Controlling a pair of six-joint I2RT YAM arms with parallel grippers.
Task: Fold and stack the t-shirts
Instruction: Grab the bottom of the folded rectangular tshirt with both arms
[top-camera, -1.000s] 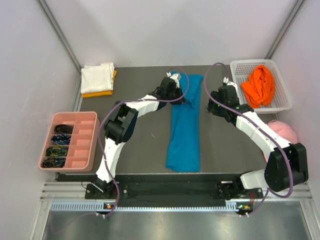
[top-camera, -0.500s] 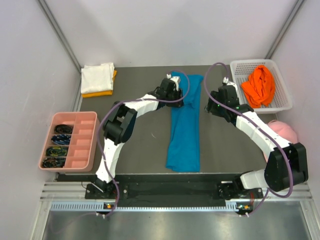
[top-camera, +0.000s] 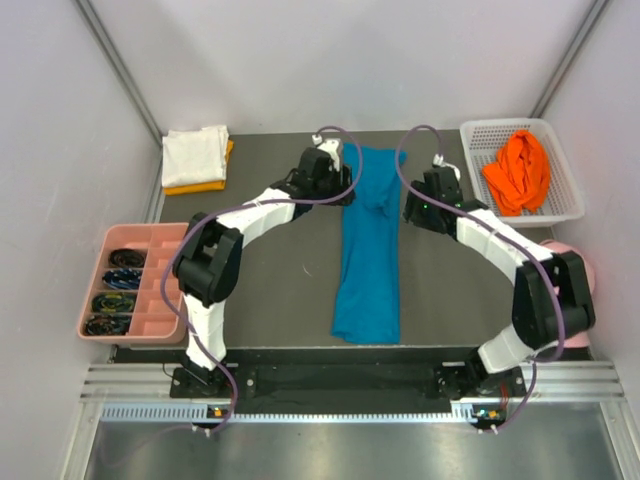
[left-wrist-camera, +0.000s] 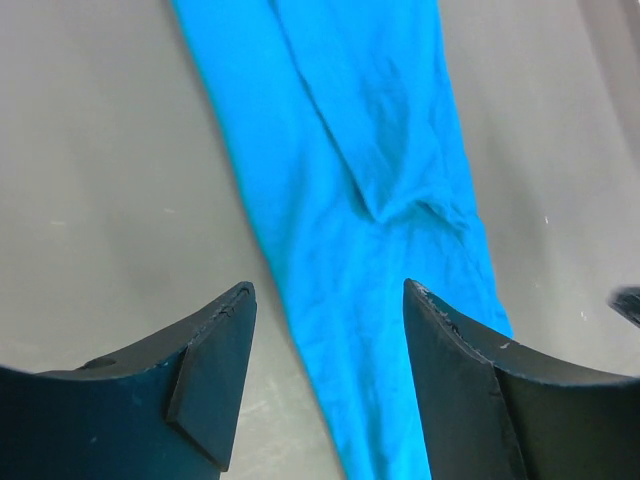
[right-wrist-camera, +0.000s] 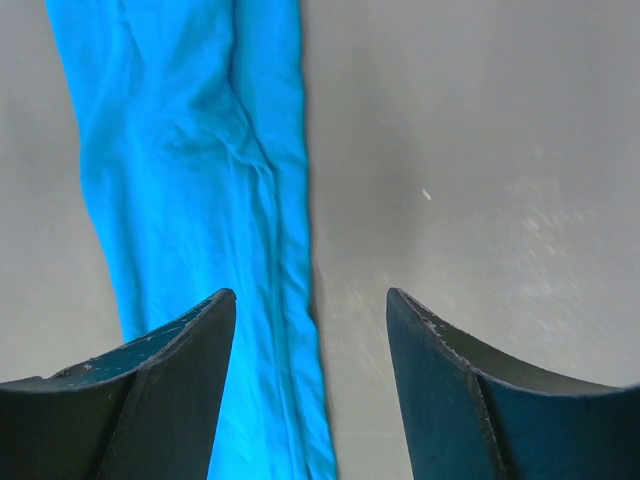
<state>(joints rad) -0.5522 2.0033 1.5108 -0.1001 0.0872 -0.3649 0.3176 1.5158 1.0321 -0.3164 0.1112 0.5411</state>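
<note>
A teal-blue t-shirt (top-camera: 368, 250), folded into a long narrow strip, lies flat down the middle of the dark table (top-camera: 280, 270). My left gripper (top-camera: 345, 188) hovers open at the strip's far left edge; in the left wrist view (left-wrist-camera: 328, 288) the cloth (left-wrist-camera: 370, 150) lies below and nothing is between the fingers. My right gripper (top-camera: 410, 208) is open over the strip's far right edge (right-wrist-camera: 310, 294), where the shirt (right-wrist-camera: 190, 200) lies flat. A folded white t-shirt (top-camera: 195, 153) rests on a yellow-orange one (top-camera: 200, 186) at the far left. A bright orange t-shirt (top-camera: 518, 172) is bunched in the basket.
The white mesh basket (top-camera: 570, 215) stands at the far right corner. A pink compartment tray (top-camera: 170, 280) with small items sits at the left edge. A pink cap (top-camera: 575, 262) shows behind the right arm. Grey walls close in the table.
My left gripper has opened, let go of the teal-blue shirt's far end and drawn back to the left. The right gripper has shifted slightly left, staying open.
</note>
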